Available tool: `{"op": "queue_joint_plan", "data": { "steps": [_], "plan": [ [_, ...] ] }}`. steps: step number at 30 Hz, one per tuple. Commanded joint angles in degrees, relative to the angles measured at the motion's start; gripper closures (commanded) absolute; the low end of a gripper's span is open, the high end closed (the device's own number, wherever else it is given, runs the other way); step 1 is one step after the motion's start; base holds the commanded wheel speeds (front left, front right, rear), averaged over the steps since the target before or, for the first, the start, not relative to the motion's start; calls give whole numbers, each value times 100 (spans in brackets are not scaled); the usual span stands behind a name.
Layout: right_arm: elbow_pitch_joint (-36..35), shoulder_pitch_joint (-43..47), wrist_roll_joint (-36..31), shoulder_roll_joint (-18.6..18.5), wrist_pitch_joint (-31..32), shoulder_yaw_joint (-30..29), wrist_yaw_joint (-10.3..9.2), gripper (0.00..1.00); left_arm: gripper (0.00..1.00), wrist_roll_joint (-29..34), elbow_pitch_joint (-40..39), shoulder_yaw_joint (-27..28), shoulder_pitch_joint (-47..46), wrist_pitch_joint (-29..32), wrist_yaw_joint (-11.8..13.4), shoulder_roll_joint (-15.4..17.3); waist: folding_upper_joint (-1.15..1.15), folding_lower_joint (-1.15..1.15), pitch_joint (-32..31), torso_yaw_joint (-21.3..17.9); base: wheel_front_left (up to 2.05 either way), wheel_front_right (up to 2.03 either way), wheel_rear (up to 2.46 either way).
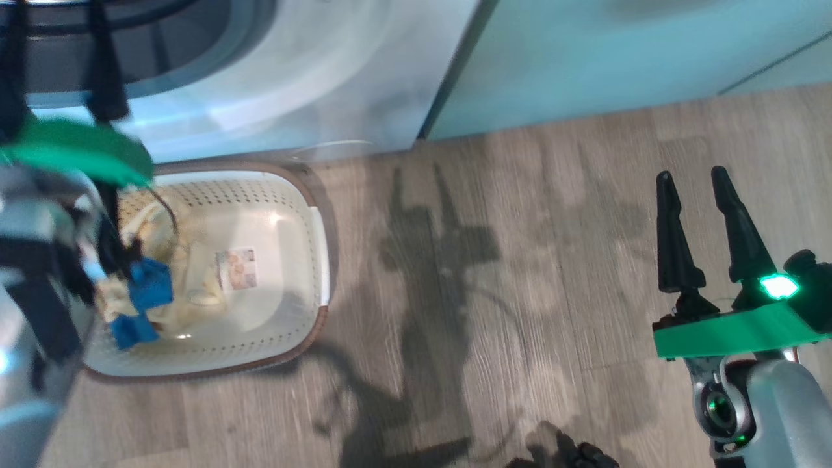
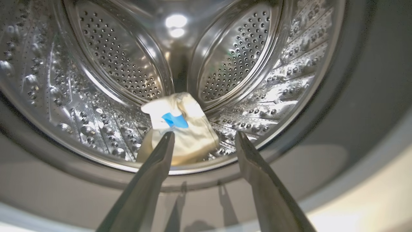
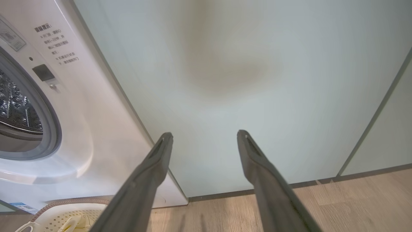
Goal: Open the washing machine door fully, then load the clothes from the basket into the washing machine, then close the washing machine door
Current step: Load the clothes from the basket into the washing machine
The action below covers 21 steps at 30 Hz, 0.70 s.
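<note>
- Centrally, the left gripper (image 2: 204, 134) reaches into the mouth of the washing machine (image 1: 292, 84), its two fingers spread wide with nothing between them.
- A pale yellow garment (image 2: 193, 141) with a bright blue patch lies on the lower wall of the steel drum (image 2: 122, 58), just beyond the fingertips. Whether the left fingertip touches it cannot be told.
- Other clothes (image 1: 195, 279), pale yellow with blue patches, lie in the left half of the basket (image 1: 260, 195), beside the label (image 1: 237, 268) on its floor.
- The basket stands on the wooden floor (image 1: 520, 260), close against the front of the washing machine.
- The right gripper (image 1: 691, 174) hovers over the floor well to the right of the basket. Its fingers are parted and empty, pointing toward the pale green cabinet (image 3: 257, 64).
</note>
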Motion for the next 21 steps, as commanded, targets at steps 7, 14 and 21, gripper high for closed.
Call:
{"op": "queue_joint_plan", "data": {
  "steps": [7, 14, 21],
  "plan": [
    [-62, 268, -296, -33, -55, 29, 1, 0, 0, 164, -1466, 204, 1336, -142, 588, 36, 0, 1, -539, 334, 0, 0, 0],
    [60, 524, -586, -41, -55, -26, 1, 0, 0, 247, -1993, -80, 2267, -210, 810, -216, 0, 1, -1133, 617, 0, 0, 0],
    [170, 710, -651, -134, -55, 55, 1, 0, 0, 212, -2058, -225, 2853, -284, 868, -380, 0, 1, -1643, 766, 0, 0, 0]
  ]
}}
